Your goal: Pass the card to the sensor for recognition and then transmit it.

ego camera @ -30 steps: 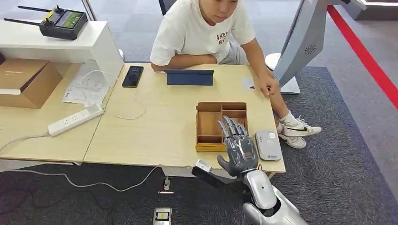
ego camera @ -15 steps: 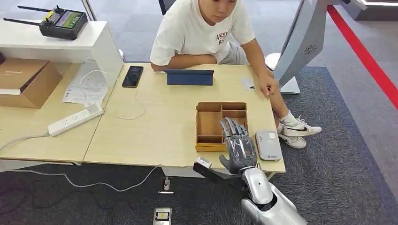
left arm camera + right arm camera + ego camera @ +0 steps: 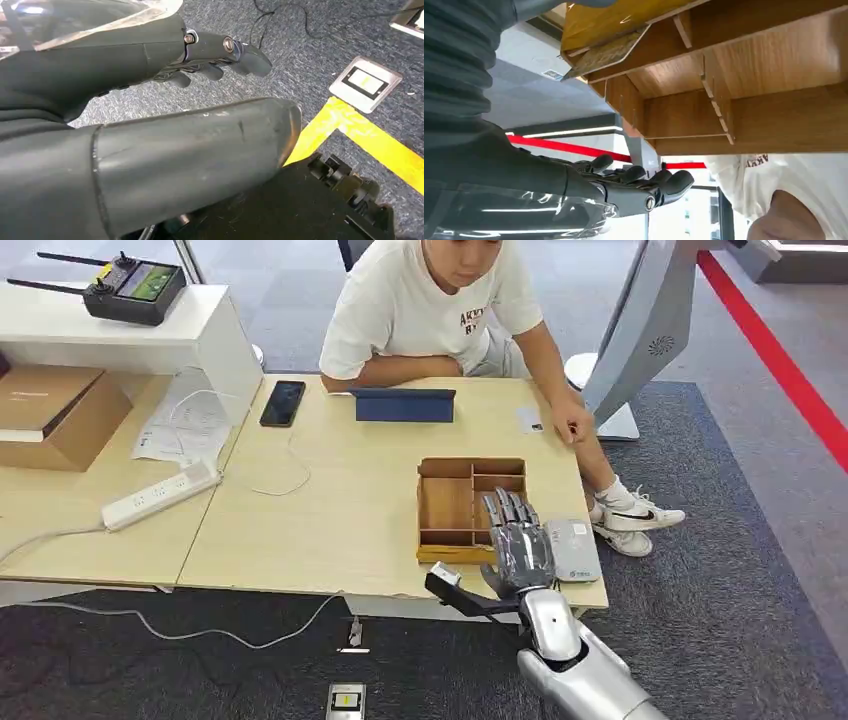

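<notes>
Hovering right hand (image 3: 517,545), fingers spread, between wooden tray (image 3: 447,505) and sensor (image 3: 571,549).

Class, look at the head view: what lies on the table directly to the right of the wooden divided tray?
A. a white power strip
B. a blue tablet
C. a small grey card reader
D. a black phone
C: the grey card reader lies just right of the wooden tray, beside the robot's right hand.

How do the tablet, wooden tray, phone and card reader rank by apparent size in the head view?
1. Wooden tray, largest.
2. Tablet, seen partly edge-on and farther off, so its true size is unsure.
3. Phone and card reader look alike; the reader sits nearer the camera, so I won't rank them.
</notes>
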Robot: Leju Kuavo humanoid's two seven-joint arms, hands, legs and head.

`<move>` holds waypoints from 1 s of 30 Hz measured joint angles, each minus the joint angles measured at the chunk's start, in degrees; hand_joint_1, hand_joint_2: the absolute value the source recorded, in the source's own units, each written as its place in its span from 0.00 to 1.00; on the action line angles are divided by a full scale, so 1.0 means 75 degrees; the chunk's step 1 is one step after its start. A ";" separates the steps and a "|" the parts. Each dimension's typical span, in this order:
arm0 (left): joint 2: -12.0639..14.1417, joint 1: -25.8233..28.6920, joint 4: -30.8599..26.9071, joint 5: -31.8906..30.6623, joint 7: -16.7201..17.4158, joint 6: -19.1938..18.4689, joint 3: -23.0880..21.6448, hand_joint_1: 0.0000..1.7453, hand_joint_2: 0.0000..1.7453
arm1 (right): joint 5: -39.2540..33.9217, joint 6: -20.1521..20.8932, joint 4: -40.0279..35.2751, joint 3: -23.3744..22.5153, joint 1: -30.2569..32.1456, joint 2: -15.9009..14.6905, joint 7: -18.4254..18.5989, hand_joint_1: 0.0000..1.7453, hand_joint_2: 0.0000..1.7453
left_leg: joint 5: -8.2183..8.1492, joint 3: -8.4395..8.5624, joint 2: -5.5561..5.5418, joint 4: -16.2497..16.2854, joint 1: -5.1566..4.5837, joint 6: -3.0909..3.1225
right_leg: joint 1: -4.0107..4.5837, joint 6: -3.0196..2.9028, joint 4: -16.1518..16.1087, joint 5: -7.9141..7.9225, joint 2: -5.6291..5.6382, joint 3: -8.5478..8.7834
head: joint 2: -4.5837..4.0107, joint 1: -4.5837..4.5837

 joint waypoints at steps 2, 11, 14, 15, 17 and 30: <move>0.0000 0.0005 0.0000 0.0000 0.0003 0.0006 0.0003 0.00 0.00 | -0.0009 -0.0023 0.0181 -0.0003 -0.0052 0.0003 0.0000 0.00 1.00 | 0.0000 -0.0001 0.0000 0.0000 0.0000 0.0000 | 0.0000 0.0000 0.0000 0.0000 0.0000 0.0000 | 0.0000 0.0000; -0.0003 0.0017 0.0000 0.0058 0.0009 0.0026 0.0073 0.00 0.00 | -0.0207 -0.0178 0.0691 -0.0026 -0.0175 0.0000 -0.0099 0.00 1.00 | 0.0000 0.0000 0.0000 0.0000 0.0000 0.0000 | 0.0000 0.0000 0.0000 0.0000 0.0000 0.0000 | 0.0000 0.0000; -0.0003 0.0054 0.0000 0.0134 -0.0023 0.0111 0.0137 0.00 0.00 | -0.0309 -0.0318 0.0836 -0.0055 -0.0216 0.0000 -0.0163 0.00 1.00 | 0.0000 -0.0001 0.0000 0.0000 0.0000 0.0000 | 0.0000 0.0000 0.0000 0.0000 0.0000 0.0000 | 0.0000 0.0000; -0.0003 0.0064 0.0000 0.0137 -0.0026 0.0140 0.0152 0.00 0.00 | -0.0350 -0.0352 0.0885 -0.0061 -0.0242 0.0000 -0.0169 0.00 1.00 | 0.0000 -0.0001 0.0000 0.0000 0.0000 0.0000 | 0.0000 0.0000 0.0000 0.0000 0.0000 0.0000 | 0.0000 0.0000; -0.0003 0.0077 0.0000 0.0149 -0.0029 0.0149 0.0181 0.00 0.00 | -0.0422 -0.0422 0.0976 -0.0073 -0.0289 -0.0003 -0.0184 0.00 1.00 | 0.0000 0.0001 0.0000 0.0001 0.0000 0.0000 | 0.0000 0.0000 0.0000 0.0000 0.0000 0.0000 | 0.0000 0.0000; -0.0003 0.0089 0.0000 0.0125 -0.0026 0.0146 0.0189 0.00 0.00 | -0.0766 -0.0644 0.1195 -0.0250 -0.0301 -0.0152 -0.0140 0.00 1.00 | 0.0000 0.0002 0.0000 0.0001 0.0000 0.0000 | 0.0000 0.0000 0.0000 0.0000 0.0000 -0.0002 | 0.0000 0.0000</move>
